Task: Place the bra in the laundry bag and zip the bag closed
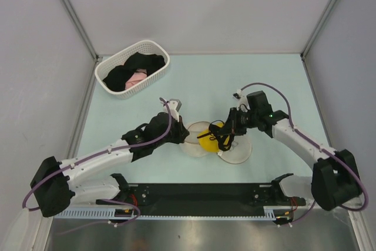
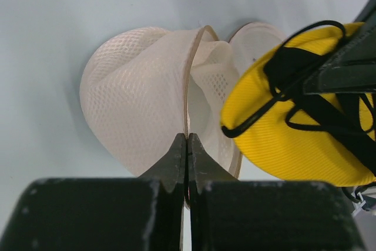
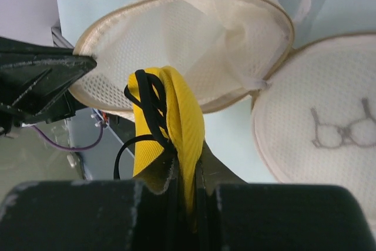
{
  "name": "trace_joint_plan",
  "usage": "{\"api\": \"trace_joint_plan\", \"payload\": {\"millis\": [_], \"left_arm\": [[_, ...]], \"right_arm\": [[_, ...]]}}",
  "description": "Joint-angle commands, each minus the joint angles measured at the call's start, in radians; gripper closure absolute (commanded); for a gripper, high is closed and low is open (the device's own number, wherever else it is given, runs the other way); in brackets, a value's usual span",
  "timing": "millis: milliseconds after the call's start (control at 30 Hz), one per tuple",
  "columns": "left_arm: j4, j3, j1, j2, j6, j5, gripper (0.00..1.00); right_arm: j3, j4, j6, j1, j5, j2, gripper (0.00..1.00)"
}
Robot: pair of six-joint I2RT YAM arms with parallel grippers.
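A pale green table (image 1: 235,80) fills the view. A white slotted basket (image 1: 151,79) sits toward 10 o'clock. Near the middle, slightly toward 5 o'clock, a cream mesh laundry bag (image 1: 239,152) lies open, one round half flat on the surface. A black bar (image 1: 200,195) runs along the 6 o'clock edge.

A white slotted basket (image 1: 150,80) sits near the far left corner of the pale table (image 1: 235,80), set at a slant to its edges. Black garments (image 1: 124,72) lie heaped inside it, with a pink one (image 1: 137,79) showing between them. A long black rail (image 1: 200,195) runs along the table's near edge.
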Motion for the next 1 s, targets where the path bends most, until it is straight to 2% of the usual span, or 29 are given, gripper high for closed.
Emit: {"api": "trace_joint_plan", "payload": {"millis": [0,100,200,300,400,433,567,767,833,967], "left_arm": [[0.018,-0.02,-0.026,-0.02,0.007,-0.073,1.0],[0.026,-0.022,-0.054,-0.025,0.021,-0.098,1.0],[0.046,-0.02,-0.091,-0.039,0.028,-0.142,1.0],[0.083,-0.034,-0.129,-0.059,0.03,-0.181,1.0],[0.106,-0.048,-0.154,-0.059,0.021,-0.19,1.0],[0.11,-0.055,-0.166,-0.054,0.013,-0.193,1.0],[0.15,-0.077,-0.2,-0.034,-0.037,-0.196,1.0],[0.204,-0.124,-0.22,-0.042,-0.099,-0.187,1.0],[0.216,-0.133,-0.22,-0.053,-0.101,-0.178,1.0],[0.239,-0.133,-0.22,-0.068,-0.107,-0.164,1.0]], "right_arm": [[0.127,0.063,-0.044,0.016,-0.129,0.171,1.0],[0.178,0.055,-0.032,0.037,-0.169,0.247,1.0],[0.19,0.116,0.034,0.074,-0.24,0.333,1.0],[0.195,0.156,0.08,0.116,-0.226,0.406,1.0],[0.152,0.306,0.218,0.133,-0.202,0.442,1.0],[0.132,0.357,0.327,0.136,-0.187,0.445,1.0],[0.031,0.625,0.609,0.143,-0.044,0.431,1.0],[-0.038,0.785,0.868,0.189,0.155,0.463,1.0],[-0.04,0.808,0.878,0.214,0.194,0.48,1.0],[-0.012,0.781,0.789,0.307,0.413,0.465,1.0]]}}
